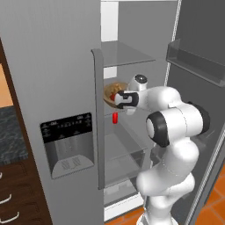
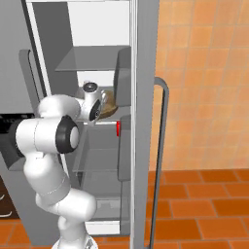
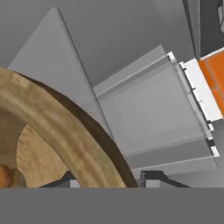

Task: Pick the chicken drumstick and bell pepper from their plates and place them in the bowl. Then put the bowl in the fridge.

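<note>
The fridge (image 1: 52,66) stands open, its left door with the black dispenser shut. My gripper (image 1: 121,100) reaches in over a middle shelf, shut on the rim of the wooden bowl (image 1: 112,89). The bowl hangs tilted at the shelf's front. The red bell pepper (image 1: 115,96) lies inside it. In the hand view the thick bowl rim (image 3: 57,127) runs between my fingertips (image 3: 153,178), and the orange-brown chicken drumstick (image 3: 5,175) peeks from the bowl's floor. From the right, the bowl (image 2: 109,101) sits just past my gripper (image 2: 99,111). The plates are out of view.
A grey shelf (image 1: 127,55) lies above the bowl, with clear drawers (image 1: 125,160) below. The open right door (image 1: 197,57) carries bins close to my elbow. A small red item (image 1: 115,117) sits under the bowl. Orange floor tiles (image 2: 194,204) spread to the right.
</note>
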### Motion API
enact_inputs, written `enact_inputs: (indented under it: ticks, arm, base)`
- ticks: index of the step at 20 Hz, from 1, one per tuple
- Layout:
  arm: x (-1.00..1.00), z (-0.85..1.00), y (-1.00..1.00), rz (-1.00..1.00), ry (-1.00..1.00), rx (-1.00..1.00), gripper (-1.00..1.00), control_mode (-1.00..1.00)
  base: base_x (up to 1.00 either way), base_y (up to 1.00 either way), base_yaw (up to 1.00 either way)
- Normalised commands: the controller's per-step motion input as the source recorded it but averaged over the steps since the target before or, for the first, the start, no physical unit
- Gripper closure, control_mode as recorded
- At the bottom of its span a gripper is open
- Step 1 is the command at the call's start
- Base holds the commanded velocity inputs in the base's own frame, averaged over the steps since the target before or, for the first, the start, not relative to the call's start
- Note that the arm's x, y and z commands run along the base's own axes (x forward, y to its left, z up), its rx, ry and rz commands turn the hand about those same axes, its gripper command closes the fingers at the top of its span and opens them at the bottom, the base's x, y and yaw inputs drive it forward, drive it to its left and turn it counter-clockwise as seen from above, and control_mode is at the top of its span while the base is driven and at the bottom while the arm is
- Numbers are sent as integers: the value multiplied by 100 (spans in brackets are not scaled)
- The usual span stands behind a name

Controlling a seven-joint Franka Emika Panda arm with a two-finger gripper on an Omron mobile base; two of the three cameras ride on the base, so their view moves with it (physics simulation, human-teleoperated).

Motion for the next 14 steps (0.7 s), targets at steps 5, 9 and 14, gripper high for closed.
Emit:
enact_inputs:
  ticks: [5, 9, 14]
  arm:
    - [37, -20, 10, -3, 0, 9, 100, -100]
    - [57, -17, 25, -2, 0, 5, 100, -100]
    - [53, -10, 30, 0, 0, 0, 100, -100]
  base:
    - [0, 0, 0]
    - [0, 0, 0]
    - [0, 0, 0]
